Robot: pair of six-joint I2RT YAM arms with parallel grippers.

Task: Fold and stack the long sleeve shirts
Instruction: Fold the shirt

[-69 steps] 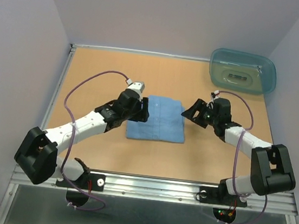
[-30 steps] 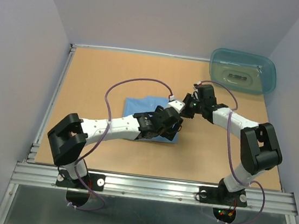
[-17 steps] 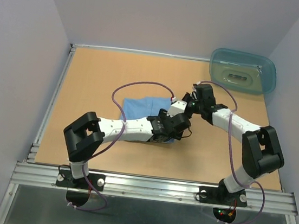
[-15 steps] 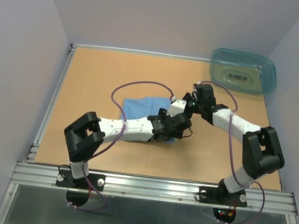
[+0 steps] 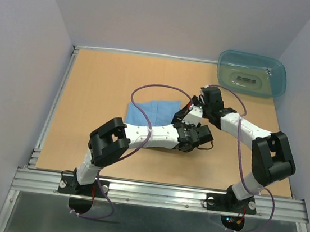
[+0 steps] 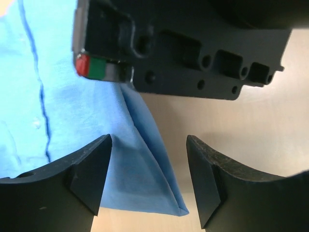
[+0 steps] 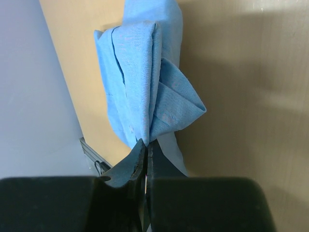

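Right gripper [image 7: 146, 145] pinches the shirt [image 7: 140, 72] at its 3 o'clock edge; left gripper [image 6: 147, 150] stands open over a corner.

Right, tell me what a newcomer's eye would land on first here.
The light blue shirt lies in the middle of the tan table. The right end effector is shut on its right-hand edge, and the cloth is gathered into a peak there. The left end effector hangs open right beside that pinch. A translucent teal tub sits at the table's far right corner.
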